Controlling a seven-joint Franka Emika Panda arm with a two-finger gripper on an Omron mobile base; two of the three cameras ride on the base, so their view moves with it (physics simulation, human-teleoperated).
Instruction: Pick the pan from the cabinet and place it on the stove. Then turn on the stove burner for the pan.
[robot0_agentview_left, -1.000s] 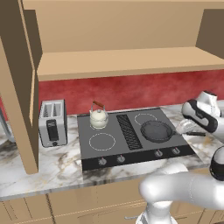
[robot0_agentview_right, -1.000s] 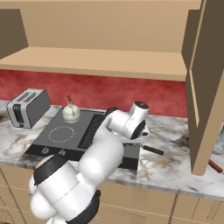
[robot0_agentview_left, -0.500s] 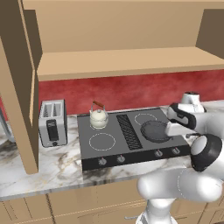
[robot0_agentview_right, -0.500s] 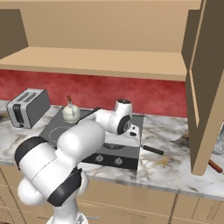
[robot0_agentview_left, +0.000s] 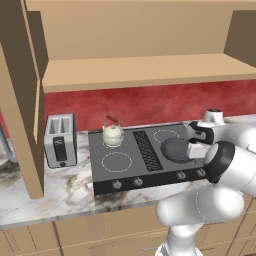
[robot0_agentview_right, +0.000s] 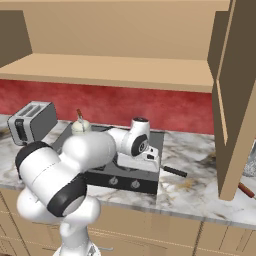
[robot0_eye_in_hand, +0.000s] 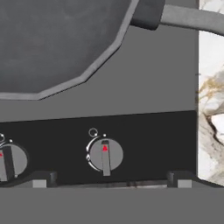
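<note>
the pan (robot0_agentview_left: 176, 149) sat on the stove (robot0_agentview_left: 125, 169) at centre right of the left base frame, nothing in it, its handle (robot0_agentview_right: 175, 172) reaching past the stove's edge over the marble bench (robot0_agentview_right: 200, 192). the hand (robot0_eye_in_hand: 111, 180) hovered open above the front knob (robot0_eye_in_hand: 105, 155), fingertips (robot0_eye_in_hand: 38, 179) apart. the cabinet (robot0_agentview_left: 135, 70) shelf stood bare and open. a kettle (robot0_agentview_left: 113, 134) sat at the stove's upper left, a toaster (robot0_agentview_left: 60, 140) on the bench beside.
</note>
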